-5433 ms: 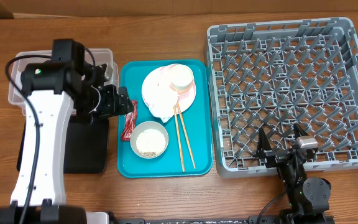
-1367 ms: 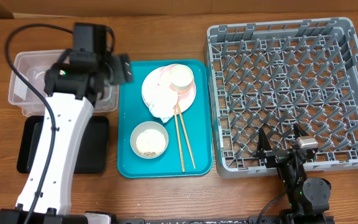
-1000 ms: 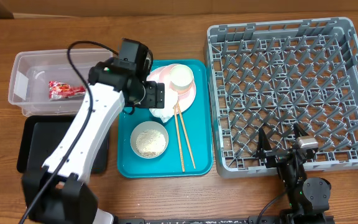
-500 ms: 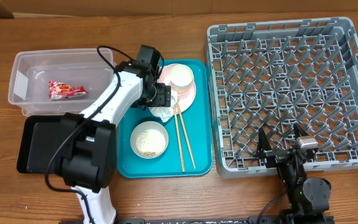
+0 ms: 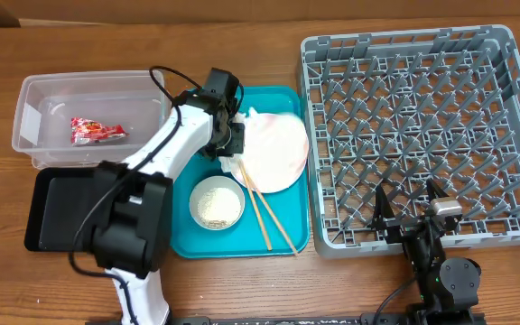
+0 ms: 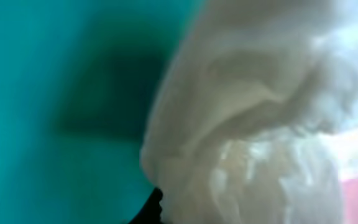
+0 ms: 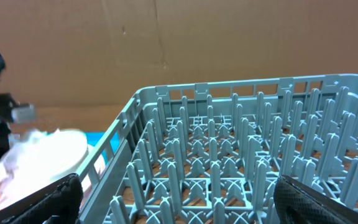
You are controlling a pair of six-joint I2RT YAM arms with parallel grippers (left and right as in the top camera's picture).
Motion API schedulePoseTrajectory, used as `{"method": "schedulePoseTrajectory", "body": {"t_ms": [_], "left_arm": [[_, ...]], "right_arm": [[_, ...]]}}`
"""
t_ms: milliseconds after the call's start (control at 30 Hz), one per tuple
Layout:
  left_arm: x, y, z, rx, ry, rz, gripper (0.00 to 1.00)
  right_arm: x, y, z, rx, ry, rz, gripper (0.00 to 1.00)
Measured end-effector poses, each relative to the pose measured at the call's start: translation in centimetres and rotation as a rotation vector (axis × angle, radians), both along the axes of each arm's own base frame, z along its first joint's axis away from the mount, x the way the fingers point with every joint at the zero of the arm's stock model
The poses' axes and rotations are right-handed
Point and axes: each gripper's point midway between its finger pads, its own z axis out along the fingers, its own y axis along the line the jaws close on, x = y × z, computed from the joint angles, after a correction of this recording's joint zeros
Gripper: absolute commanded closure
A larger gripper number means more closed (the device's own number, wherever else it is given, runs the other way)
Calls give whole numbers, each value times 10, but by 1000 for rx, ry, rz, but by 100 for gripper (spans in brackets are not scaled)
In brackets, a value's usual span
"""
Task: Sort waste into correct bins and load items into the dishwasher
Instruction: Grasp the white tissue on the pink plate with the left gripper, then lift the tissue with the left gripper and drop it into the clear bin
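The left end effector is pressed together on the crumpled white tissue, just left of the pale pink plate on the teal tray at frame centre. Below it are the rice bowl and chopsticks. The snack wrapper lies in the clear tub, upper left. The right end effector is spread wide at the lower edge of the grey rack.
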Motion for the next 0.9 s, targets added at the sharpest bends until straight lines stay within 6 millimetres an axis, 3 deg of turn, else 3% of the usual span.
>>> {"method": "schedulePoseTrajectory", "body": {"t_ms": [133,233,667,800,900], "left_arm": [[2,-1,40,-26,-83,-4,96],[1,-1,51,-29,-104,-5,96],[-1,4,47,-2,-99,-7,94],[-5,13,22,35,-113,5,96],[-10,22,9,78,-111,16,91]], "right_arm": [[0,0,0,0,-1,0,0],[0,0,0,0,0,0,0],[0,0,0,0,0,0,0],[0,0,0,0,0,0,0],[0,0,0,0,-1,0,0]]}}
